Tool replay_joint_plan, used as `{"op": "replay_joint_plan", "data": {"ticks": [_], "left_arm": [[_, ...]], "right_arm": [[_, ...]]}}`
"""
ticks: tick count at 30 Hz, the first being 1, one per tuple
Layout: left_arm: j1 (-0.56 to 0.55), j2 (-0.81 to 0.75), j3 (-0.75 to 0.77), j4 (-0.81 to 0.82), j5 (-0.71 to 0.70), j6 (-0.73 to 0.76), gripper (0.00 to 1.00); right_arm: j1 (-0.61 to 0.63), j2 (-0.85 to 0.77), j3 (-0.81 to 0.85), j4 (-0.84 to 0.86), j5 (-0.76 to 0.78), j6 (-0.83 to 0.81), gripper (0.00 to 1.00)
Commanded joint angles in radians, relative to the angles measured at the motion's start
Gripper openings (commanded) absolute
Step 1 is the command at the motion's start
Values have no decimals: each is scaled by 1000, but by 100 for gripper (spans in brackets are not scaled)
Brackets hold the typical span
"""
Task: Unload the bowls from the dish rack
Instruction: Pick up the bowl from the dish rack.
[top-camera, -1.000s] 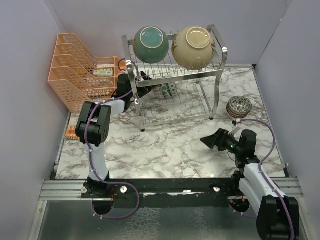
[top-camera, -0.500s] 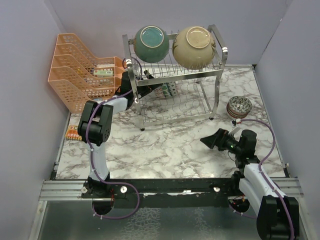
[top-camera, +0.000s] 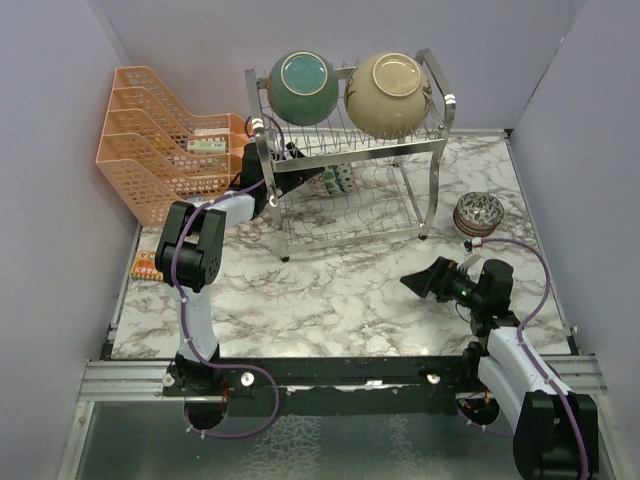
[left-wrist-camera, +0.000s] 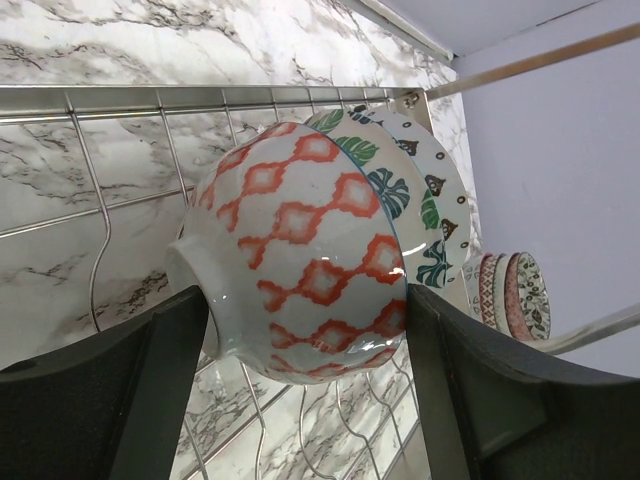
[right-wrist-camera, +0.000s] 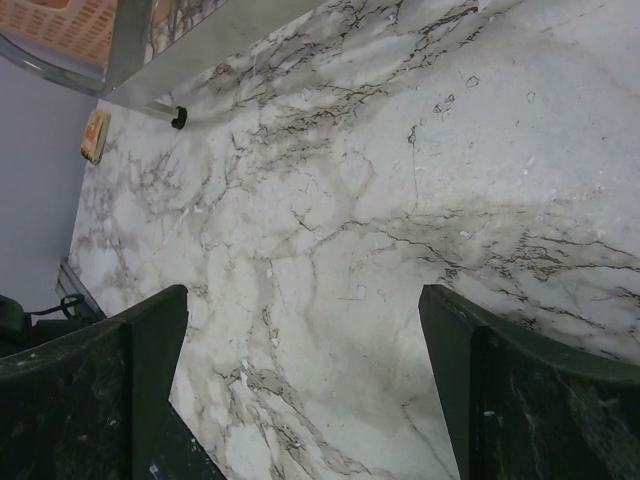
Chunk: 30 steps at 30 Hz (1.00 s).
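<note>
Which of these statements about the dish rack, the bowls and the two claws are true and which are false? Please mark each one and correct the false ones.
1. The teal bowl and the cream bowl sit on the top tier of the dish rack. True.
2. The left claw has a red-patterned bowl between its fingers. True.
3. The right claw holds a small bowl. False: it is open and empty over the marble table.
4. A stack of small bowls stands on the table to the right of the rack. True.
5. The orange organizer is to the right of the rack. False: it is to the left.
</note>
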Motion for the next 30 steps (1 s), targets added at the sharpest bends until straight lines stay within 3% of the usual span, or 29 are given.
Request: {"op": "replay_joint_plan", "data": {"ticks": [1, 20, 30], "left_arm": [[-6, -2, 11, 9, -18, 5, 72], [10, -82, -17, -21, -18, 26, 65], [9, -77, 16, -55, -24, 41, 56]], "right_arm": [[5, -7, -13, 37, -22, -3, 98], [6, -10, -14, 36, -22, -1, 98], [5, -9, -14, 38, -24, 0, 98]]}}
